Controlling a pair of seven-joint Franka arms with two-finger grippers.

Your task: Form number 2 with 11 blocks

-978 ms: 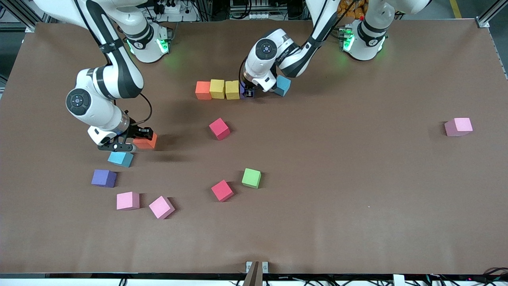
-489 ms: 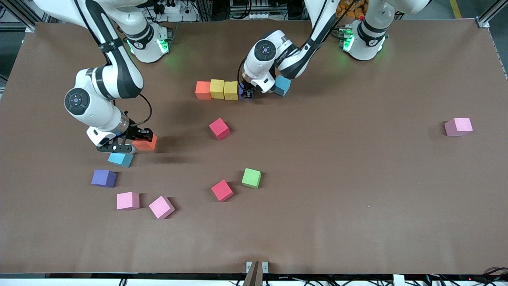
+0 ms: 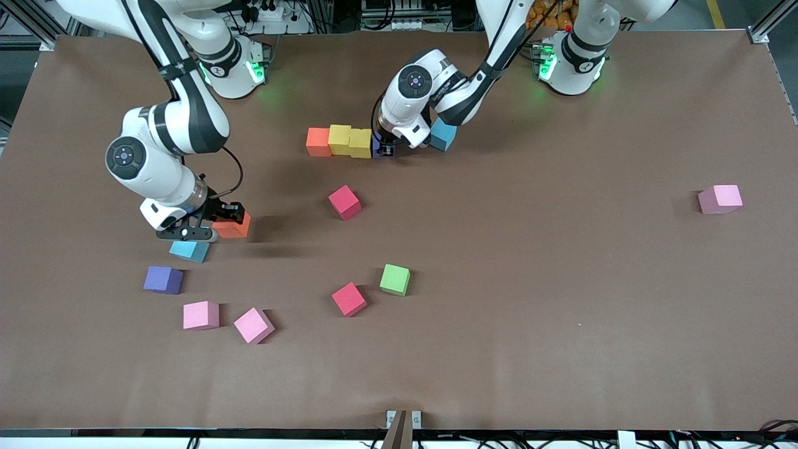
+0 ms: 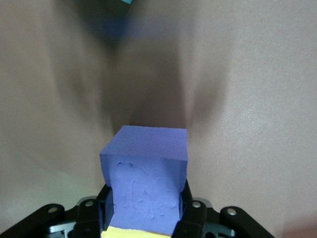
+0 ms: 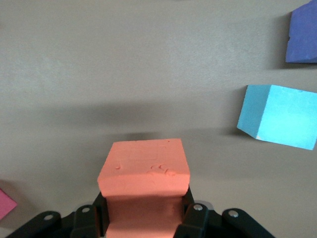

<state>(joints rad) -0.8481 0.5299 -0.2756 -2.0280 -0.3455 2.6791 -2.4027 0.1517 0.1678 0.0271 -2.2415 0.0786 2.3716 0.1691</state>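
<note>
Left gripper (image 3: 388, 148) has its jaws clamped on the purple block (image 4: 146, 183), pressing it against the yellow end of the top row (image 3: 340, 141). Right gripper (image 3: 206, 226), over the table (image 3: 561, 312), grips an orange block (image 5: 143, 171), which I'd say needs carrying to that row.

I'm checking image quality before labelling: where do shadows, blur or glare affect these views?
Front view: sharp and evenly lit, soft shadows beside the blocks, green glow from the base lights on the brown table. Left wrist view: the purple foam cube in the left gripper is sharp, with dark blurred shadows streaking the table. Right wrist view: crisp; the right gripper's orange foam cube casts a faint shadow band.
</note>
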